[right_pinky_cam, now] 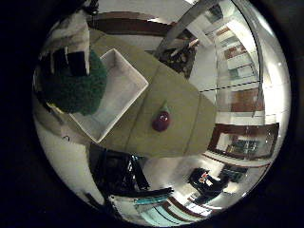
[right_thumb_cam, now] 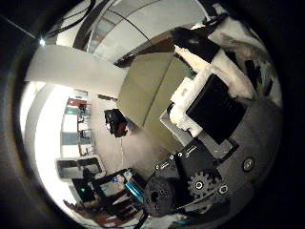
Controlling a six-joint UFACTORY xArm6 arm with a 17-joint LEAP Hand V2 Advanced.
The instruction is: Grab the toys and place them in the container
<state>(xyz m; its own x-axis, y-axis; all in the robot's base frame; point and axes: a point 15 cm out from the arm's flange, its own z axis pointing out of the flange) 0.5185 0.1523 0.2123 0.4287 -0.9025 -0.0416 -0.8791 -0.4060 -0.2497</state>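
In the little finger side palm view, a dark green fuzzy toy is close to the palm, over the edge of a white rectangular container. My hand's white and black fingers are curled on the green toy. The container stands on an olive-green table and looks empty inside. A small dark red toy lies on the table beside the container. In the thumb side palm view, my hand fills one side, with its geared parts nearer the edge, and the table shows beyond it.
The table's edges drop off to a light floor all round. Dark chairs and other furniture stand on the floor past the table. A dark object sits on the floor beside the table.
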